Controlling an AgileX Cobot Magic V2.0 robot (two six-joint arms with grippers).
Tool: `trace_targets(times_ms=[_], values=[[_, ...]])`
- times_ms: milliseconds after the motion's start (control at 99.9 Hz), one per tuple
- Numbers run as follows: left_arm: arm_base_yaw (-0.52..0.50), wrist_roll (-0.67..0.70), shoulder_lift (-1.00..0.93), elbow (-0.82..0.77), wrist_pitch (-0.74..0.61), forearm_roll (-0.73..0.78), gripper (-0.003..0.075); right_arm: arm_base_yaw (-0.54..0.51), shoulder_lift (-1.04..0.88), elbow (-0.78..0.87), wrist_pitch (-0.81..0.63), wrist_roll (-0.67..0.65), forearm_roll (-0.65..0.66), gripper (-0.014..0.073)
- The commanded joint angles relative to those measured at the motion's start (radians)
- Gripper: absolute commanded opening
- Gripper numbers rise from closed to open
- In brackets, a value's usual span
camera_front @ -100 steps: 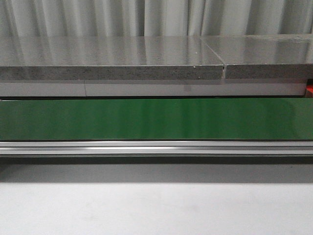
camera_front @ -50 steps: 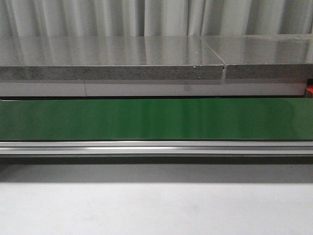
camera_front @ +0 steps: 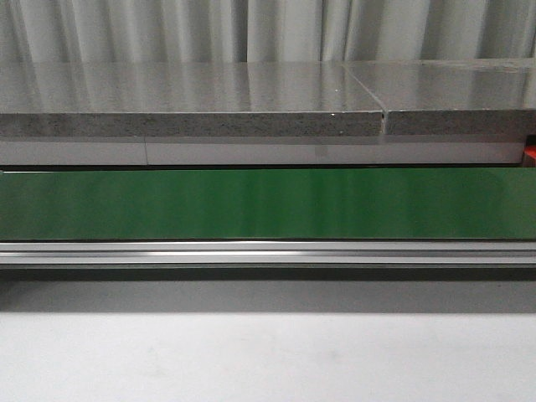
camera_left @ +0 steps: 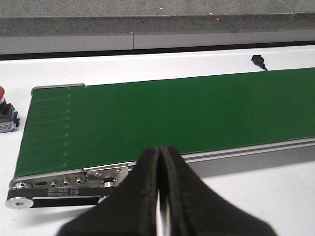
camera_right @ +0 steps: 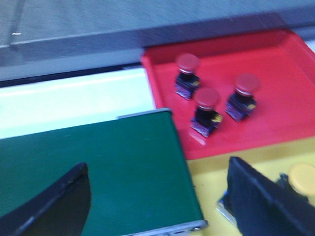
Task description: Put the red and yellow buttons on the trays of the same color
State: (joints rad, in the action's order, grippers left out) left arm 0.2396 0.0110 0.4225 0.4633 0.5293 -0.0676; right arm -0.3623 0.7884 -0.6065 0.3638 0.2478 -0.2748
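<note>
Red buttons (camera_right: 206,110), three of them, stand upright and apart in the red tray (camera_right: 280,73), at about one o'clock from my right gripper (camera_right: 157,206); that colour looks sorted. A yellow button (camera_right: 302,178) sits in the yellow tray (camera_right: 209,182), just behind one of my right fingers (camera_right: 261,201). That gripper hangs spread wide and empty over the end of the green belt (camera_right: 98,162), likely because it has nothing to carry. My left gripper (camera_left: 160,196) is pressed closed with nothing between its tips, parked at the belt's other end. One more red-capped button (camera_left: 5,115) sits off the belt at about ten o'clock from it.
</note>
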Motion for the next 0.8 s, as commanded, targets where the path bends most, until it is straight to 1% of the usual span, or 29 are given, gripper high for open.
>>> trace_targets(times_ms=[0,130,240,320,410,480,500,530,580,631,651,691,791], values=[[0.008,0.011,0.004,0.026,-0.074,-0.012,-0.0019,0.048,-0.052,-0.033,-0.032,0.041,-0.006,0.0574],[0.008,0.011,0.004,0.026,-0.074,-0.012,-0.0019,0.119,-0.099,-0.033,-0.019,0.073,-0.006,0.0574],[0.008,0.011,0.004,0.026,-0.074,-0.012,-0.0019,0.163,-0.114,-0.025,-0.019,0.076,-0.006,0.0566],[0.008,0.011,0.004,0.026,-0.074,-0.012,-0.0019,0.190,-0.115,-0.014,-0.019,0.076,-0.006,0.0517],[0.008,0.011,0.004,0.026,-0.074,-0.012,-0.0019,0.211,-0.116,-0.013,-0.017,0.076,-0.006,0.0392],[0.008,0.011,0.004,0.026,-0.074,-0.012,-0.0019,0.216,-0.118,-0.013,-0.017,0.076,-0.006,0.0255],[0.008,0.011,0.004,0.026,-0.074,-0.012,-0.0019,0.216,-0.118,-0.013,-0.016,0.076,-0.006,0.0197],[0.008,0.011,0.004,0.026,-0.074,-0.008,-0.0019,0.216,-0.118,-0.013,-0.015,0.076,-0.006,0.0153],[0.008,0.011,0.004,0.026,-0.074,-0.006,-0.0019,0.216,-0.118,-0.013,-0.014,0.076,-0.006,0.0038],[0.008,0.011,0.004,0.026,-0.074,-0.006,-0.0019,0.216,-0.118,-0.013,-0.013,0.076,-0.006,-0.0050],[0.008,0.011,0.004,0.026,-0.074,-0.006,-0.0019,0.216,-0.118,-0.013,-0.013,0.076,-0.006,-0.0074],[0.008,0.011,0.004,0.026,-0.074,-0.006,-0.0019,0.216,-0.118,-0.013,-0.013,0.076,-0.006,-0.0063],[0.008,0.011,0.004,0.026,-0.074,-0.006,-0.0019,0.216,-0.118,-0.013,-0.013,0.076,-0.006,-0.0068]])
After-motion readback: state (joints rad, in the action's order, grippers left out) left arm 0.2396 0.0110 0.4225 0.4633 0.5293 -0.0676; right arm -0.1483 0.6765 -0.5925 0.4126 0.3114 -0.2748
